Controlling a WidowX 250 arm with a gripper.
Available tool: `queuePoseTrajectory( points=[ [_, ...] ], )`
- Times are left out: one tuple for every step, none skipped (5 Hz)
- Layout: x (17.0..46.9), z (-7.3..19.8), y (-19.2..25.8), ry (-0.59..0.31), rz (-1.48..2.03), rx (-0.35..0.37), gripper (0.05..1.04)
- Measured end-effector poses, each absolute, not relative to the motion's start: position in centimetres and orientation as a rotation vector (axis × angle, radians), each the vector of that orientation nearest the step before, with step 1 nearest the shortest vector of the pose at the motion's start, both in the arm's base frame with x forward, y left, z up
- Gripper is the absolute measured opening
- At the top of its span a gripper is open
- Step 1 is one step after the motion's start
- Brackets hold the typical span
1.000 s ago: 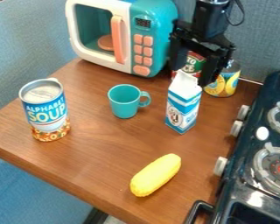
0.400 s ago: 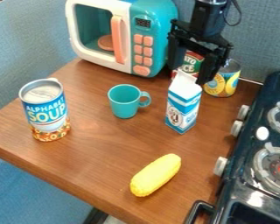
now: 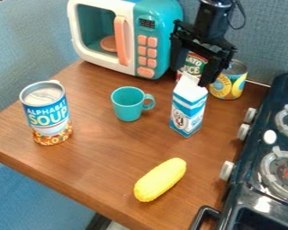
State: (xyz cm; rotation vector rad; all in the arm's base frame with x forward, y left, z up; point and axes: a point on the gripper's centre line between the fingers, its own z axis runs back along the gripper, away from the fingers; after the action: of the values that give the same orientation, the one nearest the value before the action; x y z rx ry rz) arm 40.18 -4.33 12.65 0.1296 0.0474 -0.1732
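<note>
My black gripper (image 3: 191, 77) hangs at the upper right, its two fingers apart with nothing held between them. Its right finger is close above the top of the blue and white milk carton (image 3: 187, 108); whether they touch I cannot tell. Behind the fingers are a red and green can (image 3: 193, 64), partly covered, and a yellow can (image 3: 229, 83). A teal cup (image 3: 128, 104) stands upright left of the carton, handle to the right. The alphabet soup can (image 3: 47, 112) stands at the left, and a yellow corn cob (image 3: 160, 179) lies near the front.
A teal and white toy microwave (image 3: 160, 42) stands at the back, left of the gripper. The dark toy stove (image 3: 254, 179), with knobs on its left side, lines the right edge of the wooden table (image 3: 98, 166). A grey-blue partition (image 3: 260, 40) rises behind.
The gripper has shifted slightly to the left and down in the view, closer to the carton's top. The objects on the table have not moved.
</note>
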Motion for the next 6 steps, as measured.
queuePoseTrajectory(
  points=[
    [40.5, 12.0, -3.4, 0.065, -0.144, 0.13, 1.001],
    [40.8, 11.7, -3.4, 0.078, -0.143, 0.125, 1.001],
    [40.7, 10.9, -3.7, 0.097, -0.138, 0.112, 1.001],
    [40.7, 10.7, -3.9, 0.103, -0.14, 0.094, 0.941],
    [40.6, 10.5, -4.2, 0.109, -0.133, 0.071, 0.803],
    [40.6, 10.3, -3.7, 0.111, -0.103, 0.025, 0.803]
  ],
)
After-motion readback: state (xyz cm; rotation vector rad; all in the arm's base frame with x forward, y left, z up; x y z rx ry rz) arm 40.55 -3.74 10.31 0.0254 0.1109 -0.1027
